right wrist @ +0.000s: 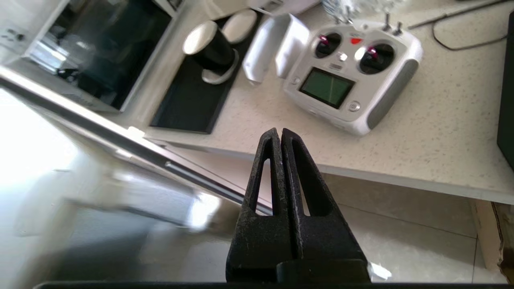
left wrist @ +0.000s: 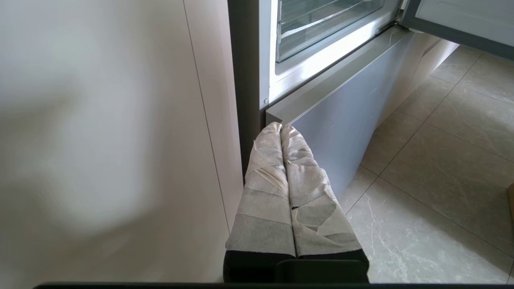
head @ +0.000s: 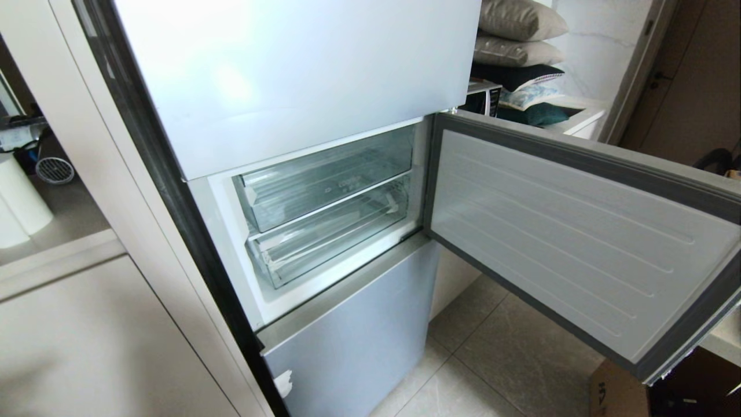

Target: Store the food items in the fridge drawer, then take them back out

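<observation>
Looking down from the head view, the fridge's middle compartment stands open, its door [head: 579, 243] swung wide to the right with the ribbed inner face showing. Two clear drawers are stacked inside; the fridge drawer [head: 330, 237] is the lower one, pushed in flush under the upper clear drawer [head: 324, 182]. No fruit can be made out through its clear front. Neither arm shows in this view.

From the left wrist view, the left gripper [left wrist: 281, 127] has its tape-wrapped fingers [left wrist: 265, 188] pressed together, clenched on nothing, hanging low near the corner of the bottom fridge door front [left wrist: 341, 120]. The fridge drawer's lower corner shows above it.

From the right wrist view, the right gripper [right wrist: 280, 131] is likewise clenched with nothing between its black fingers [right wrist: 261, 224]. Beyond its tips lies a speckled worktop [right wrist: 421, 132] carrying a white remote controller [right wrist: 353, 76] near the front edge.
</observation>
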